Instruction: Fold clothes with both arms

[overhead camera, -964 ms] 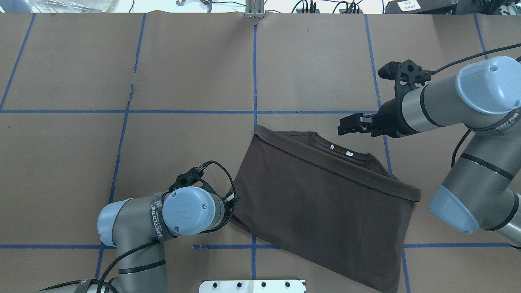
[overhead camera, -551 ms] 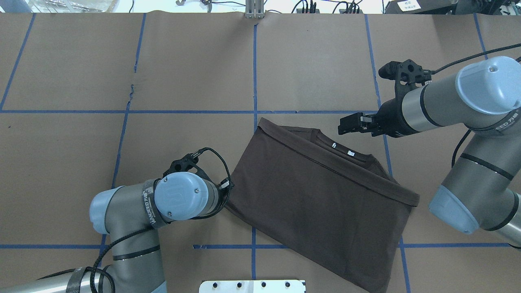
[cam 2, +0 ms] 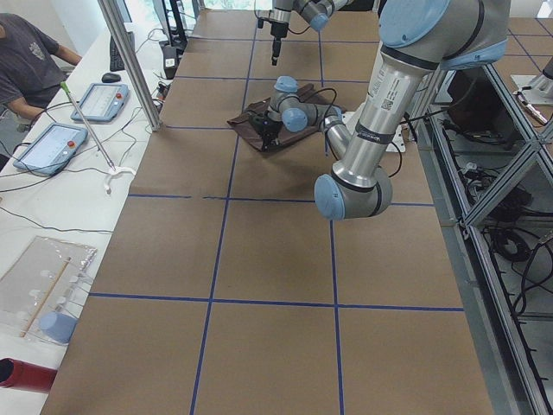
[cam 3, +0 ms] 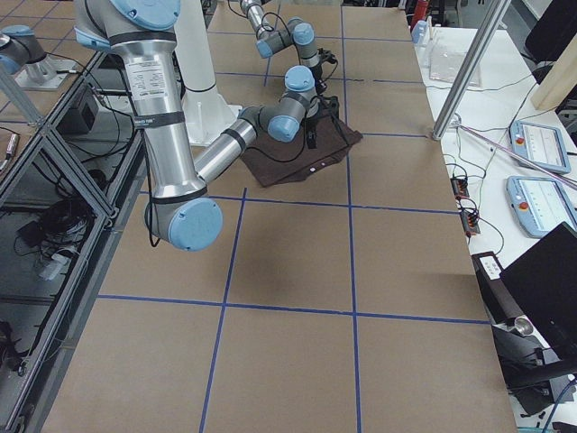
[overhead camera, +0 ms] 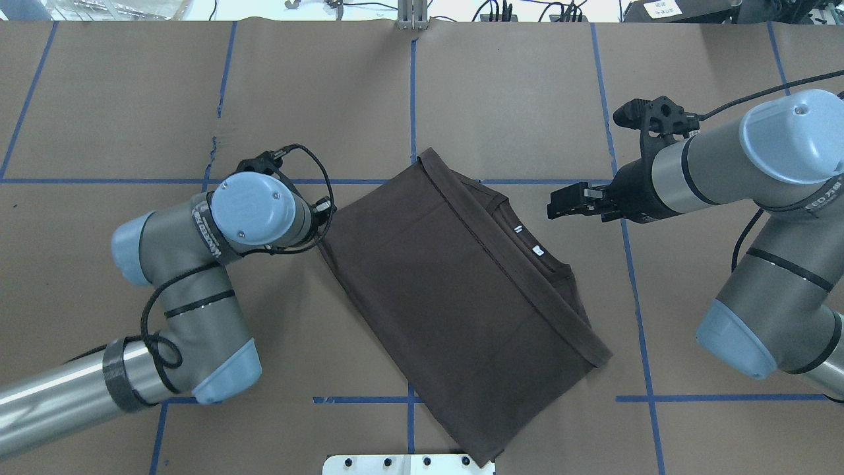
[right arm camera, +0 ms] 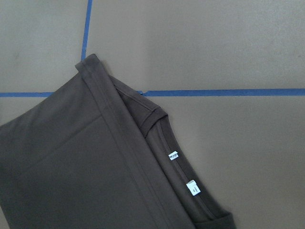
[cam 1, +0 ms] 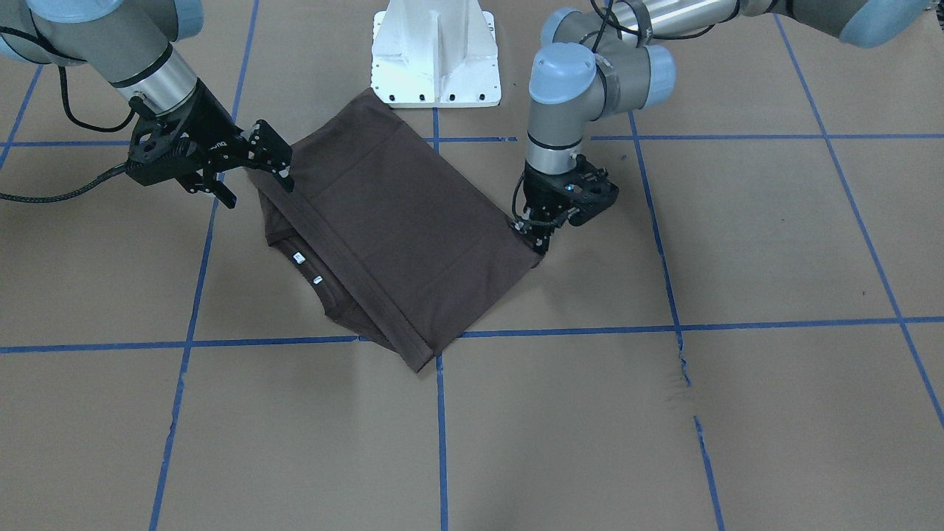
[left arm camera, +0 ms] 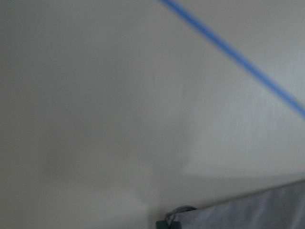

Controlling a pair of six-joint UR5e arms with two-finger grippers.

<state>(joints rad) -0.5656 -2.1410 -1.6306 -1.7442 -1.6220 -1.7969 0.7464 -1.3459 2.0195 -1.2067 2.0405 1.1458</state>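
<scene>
Left gripper (cam 1: 540, 242) jaws pinch a T-shirt (overhead camera: 455, 290) corner, guessing to straighten it; right gripper (overhead camera: 554, 203) hovers nearby, jaws wide.

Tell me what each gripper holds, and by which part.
The left gripper seems to pinch the T-shirt at its corner nearest that arm. The right gripper is open and holds nothing.
</scene>
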